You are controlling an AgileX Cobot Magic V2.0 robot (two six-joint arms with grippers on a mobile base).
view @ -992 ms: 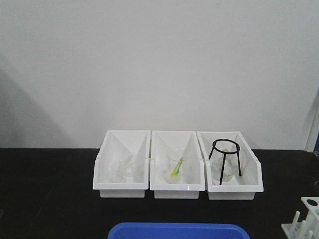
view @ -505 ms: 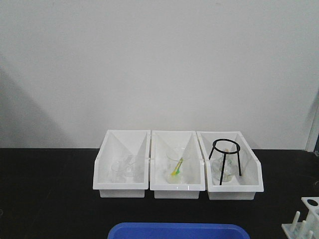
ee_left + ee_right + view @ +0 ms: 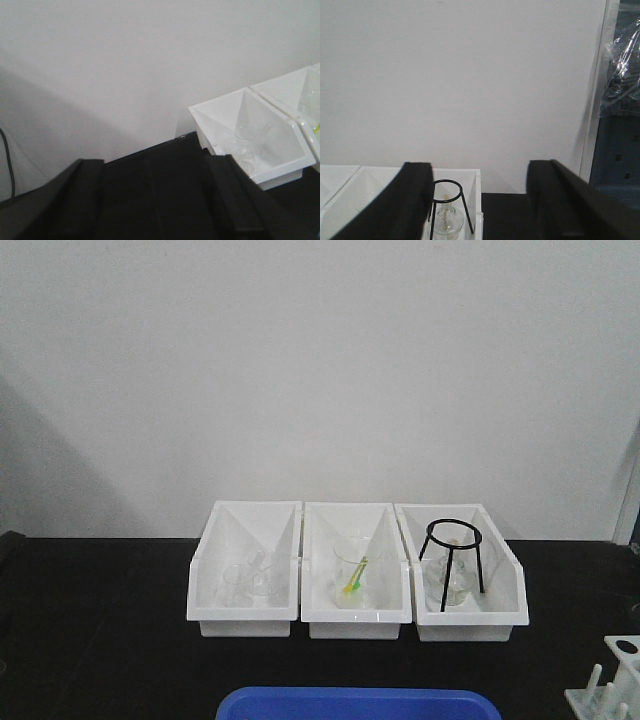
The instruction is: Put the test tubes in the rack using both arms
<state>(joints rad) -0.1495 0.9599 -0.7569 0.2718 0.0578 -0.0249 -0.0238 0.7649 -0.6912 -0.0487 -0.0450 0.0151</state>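
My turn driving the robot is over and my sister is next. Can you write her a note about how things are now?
Left gripper: open, empty, facing the left bin.
Right gripper: open, empty, facing the right bin with the black tripod.
Rack: front right of the table, partly in view, no tube visible in it.
Test tubes: none can be made out.
Done: nothing visible.
Left: move every tube.

left jaws: matte black, blocky | right jaws: matte black, blocky

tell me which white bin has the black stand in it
The rightmost bin in the front view: the black stand sits inside it. The middle bin and left bin have none.
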